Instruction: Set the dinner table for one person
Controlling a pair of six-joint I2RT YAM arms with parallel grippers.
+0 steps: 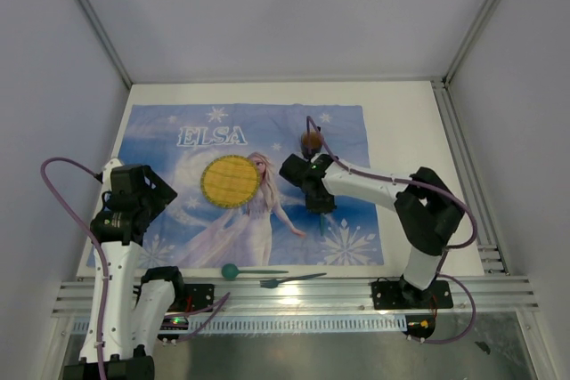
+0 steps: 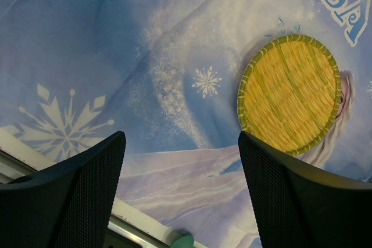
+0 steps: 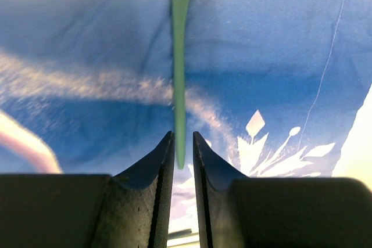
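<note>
Slightly open above the tip of a green utensil [image 3: 179, 56], right gripper [image 3: 183, 139] holds nothing
Left gripper [image 2: 180, 143] hangs released, yellow plate [image 2: 289, 94] just ahead

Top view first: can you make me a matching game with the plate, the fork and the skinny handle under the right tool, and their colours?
Things:
1. woven plate
2. fork
3. thin handle under the fingers of the right tool

Colours:
A. green
B. yellow
C. dark blue

Pairs: 1-B, 2-C, 3-A
</note>
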